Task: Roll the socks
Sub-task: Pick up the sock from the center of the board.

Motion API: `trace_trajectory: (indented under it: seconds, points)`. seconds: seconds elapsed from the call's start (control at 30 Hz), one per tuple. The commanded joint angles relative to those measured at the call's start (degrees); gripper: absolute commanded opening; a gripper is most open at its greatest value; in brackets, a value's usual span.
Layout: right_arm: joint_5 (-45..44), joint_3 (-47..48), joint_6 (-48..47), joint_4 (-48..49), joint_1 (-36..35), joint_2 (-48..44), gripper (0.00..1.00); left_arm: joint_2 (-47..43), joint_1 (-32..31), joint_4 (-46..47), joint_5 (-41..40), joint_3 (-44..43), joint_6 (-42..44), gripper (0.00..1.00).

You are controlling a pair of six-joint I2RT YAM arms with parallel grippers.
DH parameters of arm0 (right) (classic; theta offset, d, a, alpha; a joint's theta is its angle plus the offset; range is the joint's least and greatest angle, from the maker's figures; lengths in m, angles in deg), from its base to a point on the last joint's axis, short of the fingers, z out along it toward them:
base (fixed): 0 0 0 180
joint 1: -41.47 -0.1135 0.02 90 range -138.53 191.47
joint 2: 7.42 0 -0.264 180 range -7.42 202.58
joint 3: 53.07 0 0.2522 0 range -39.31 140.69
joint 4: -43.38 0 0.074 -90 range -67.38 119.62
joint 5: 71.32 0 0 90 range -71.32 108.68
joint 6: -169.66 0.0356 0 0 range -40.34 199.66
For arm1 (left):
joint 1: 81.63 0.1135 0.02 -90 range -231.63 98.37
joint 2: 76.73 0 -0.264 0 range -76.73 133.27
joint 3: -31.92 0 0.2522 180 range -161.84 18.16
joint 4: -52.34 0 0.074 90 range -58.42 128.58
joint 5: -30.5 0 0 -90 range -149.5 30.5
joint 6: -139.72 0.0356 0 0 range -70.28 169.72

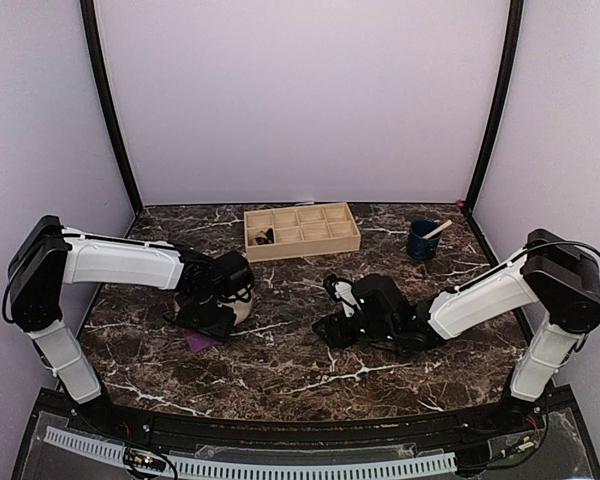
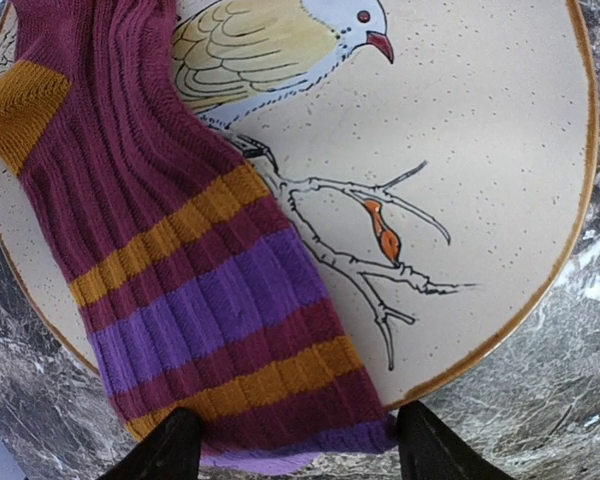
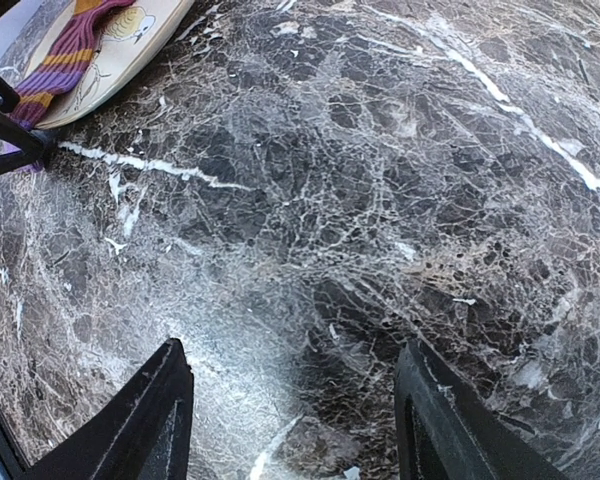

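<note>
1 magenta-purple sock [image 2: 180,270] lay draped across the bird-painted plate [image 2: 500,150], its purple end hanging past the rim onto the marble table [image 3: 380,200]. The left gripper [image 2: 298,440] stood partly open astride that end; the right gripper [image 3: 290,400] hung open too, low over the marble nearby.

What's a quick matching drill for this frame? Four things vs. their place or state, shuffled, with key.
Things:
1. striped sock
2. wooden tray
3. blue cup
4. right gripper

Place or state:
A. back right of the table, a stick in it
B. fingers apart, over bare table
C. draped across the plate, end past its rim
D. back centre, divided into compartments

Pairs: 1-C; 2-D; 3-A; 4-B
</note>
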Motion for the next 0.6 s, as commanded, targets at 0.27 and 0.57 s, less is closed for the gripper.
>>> trace_trajectory:
  seconds: [0.27, 0.57]
  points:
    - [0.57, -0.78, 0.43, 2.55, -0.54, -0.94, 0.63, 0.76, -0.46, -1.15, -2.67, 0.41, -0.63, 0.35]
    - [1.02, -0.84, 0.72, 2.71, -0.54, -0.99, 0.64, -1.57, -1.57, -5.31, -4.15, -1.73, -1.95, 0.27]
